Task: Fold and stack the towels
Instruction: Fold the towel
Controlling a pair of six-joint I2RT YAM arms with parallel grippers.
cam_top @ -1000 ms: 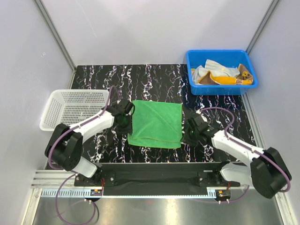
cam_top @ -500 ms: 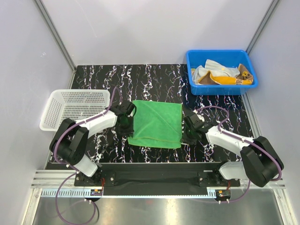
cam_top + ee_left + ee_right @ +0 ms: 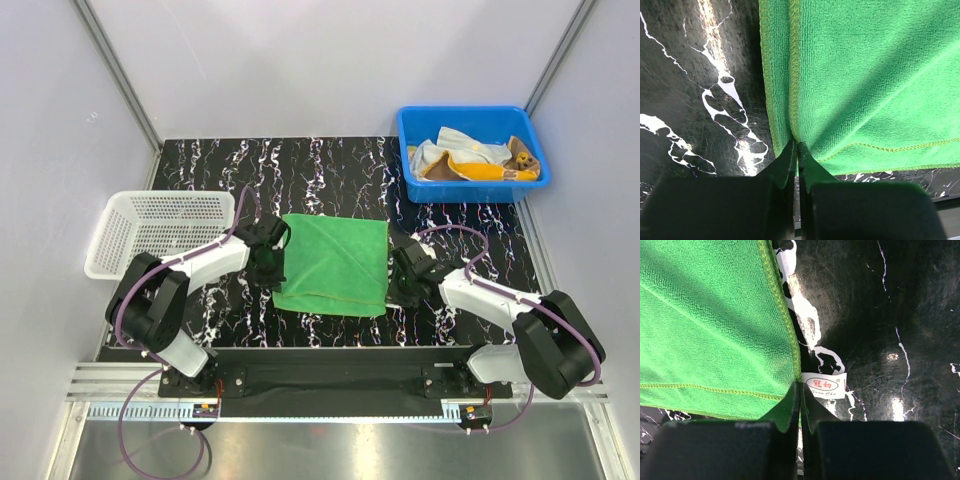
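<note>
A plain green towel (image 3: 335, 262) lies folded once on the black marbled table, its doubled edges showing in the left wrist view (image 3: 865, 75). My left gripper (image 3: 268, 265) pinches the towel's left edge, jaws shut on the cloth (image 3: 796, 145). My right gripper (image 3: 404, 285) is shut on the right edge (image 3: 799, 385), beside the towel's white label (image 3: 824, 385). More towels (image 3: 470, 158), white and orange-yellow among them, lie heaped in the blue bin.
A blue bin (image 3: 410, 150) stands at the back right of the table. A white mesh basket (image 3: 160, 232) sits at the left edge, close to the left arm. Grey walls close in both sides and the back.
Both grippers have moved in to the green towel's side edges and closed on them. The towel itself has hardly shifted.
</note>
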